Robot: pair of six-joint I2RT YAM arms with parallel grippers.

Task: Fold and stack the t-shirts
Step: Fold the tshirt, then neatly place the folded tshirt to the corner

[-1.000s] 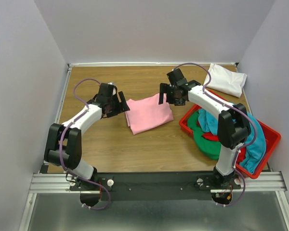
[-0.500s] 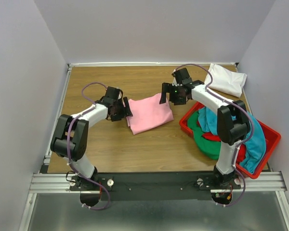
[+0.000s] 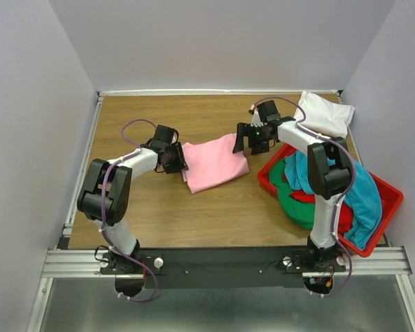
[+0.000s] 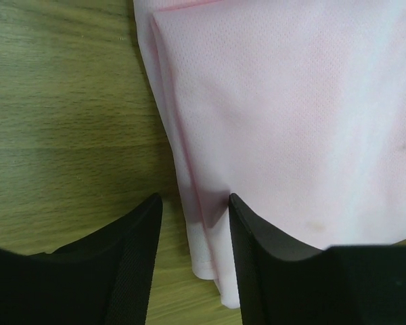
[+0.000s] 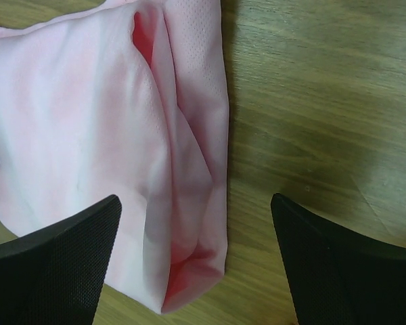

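Note:
A folded light pink t-shirt (image 3: 214, 163) lies flat at the middle of the table. My left gripper (image 3: 176, 158) is at its left edge. In the left wrist view the black fingers (image 4: 132, 264) stand partly apart around the shirt's layered edge (image 4: 203, 223), and the right finger rests on the cloth. My right gripper (image 3: 247, 141) is at the shirt's far right corner, wide open. Its wrist view shows the shirt's folded end (image 5: 189, 203) between the spread fingers (image 5: 68, 264). A folded white t-shirt (image 3: 325, 115) lies at the back right.
A red plastic bin (image 3: 387, 207) stands at the right, against the right arm's base. It holds crumpled teal (image 3: 363, 200), green (image 3: 294, 204) and red shirts. Walls close in the table at the back and on both sides.
My left gripper has moved down onto the pink shirt's left edge and its jaws have narrowed. My right gripper has shifted a little to the right and lower, at the shirt's corner.

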